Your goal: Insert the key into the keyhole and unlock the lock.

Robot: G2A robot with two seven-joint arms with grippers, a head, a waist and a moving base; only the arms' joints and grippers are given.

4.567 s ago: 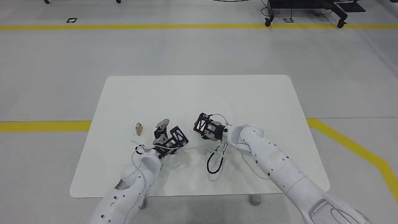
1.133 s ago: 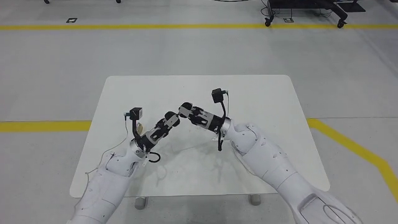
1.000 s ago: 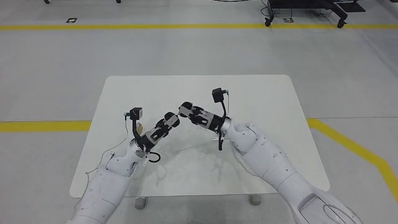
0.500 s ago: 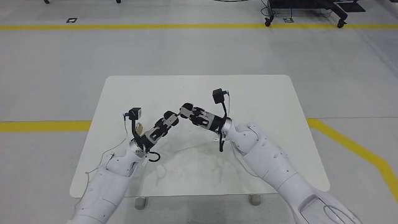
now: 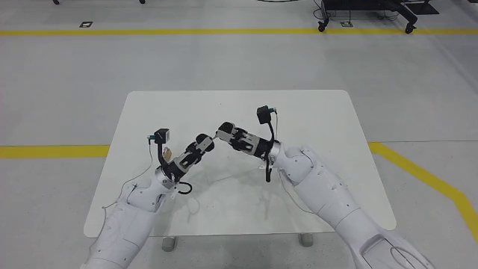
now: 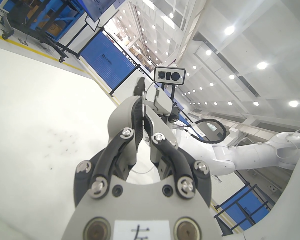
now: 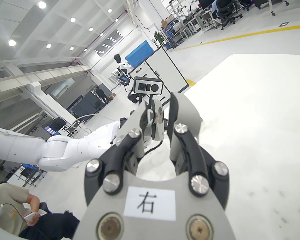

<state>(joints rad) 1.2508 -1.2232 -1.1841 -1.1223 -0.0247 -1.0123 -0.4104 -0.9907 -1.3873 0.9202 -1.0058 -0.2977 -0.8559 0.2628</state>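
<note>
Both arms are raised above the white table [image 5: 321,119], with their grippers tip to tip over its middle. My right gripper [image 5: 223,130] [image 7: 158,106] is opening, letting go of the key. My left gripper [image 5: 203,144] [image 6: 142,101] is shut on a thin key [image 7: 150,117]. The key is mostly hidden between the pads, and its tip sits right at my right gripper's fingers.
A small tan object [image 5: 169,154] lies on the table under the left arm. The table's far half and right side are bare. Carts and a rack stand on the floor well beyond the table.
Since 4.6 s ago both arms have lifted off the table surface and brought their grippers together in the air. Over the last second they have barely shifted.
</note>
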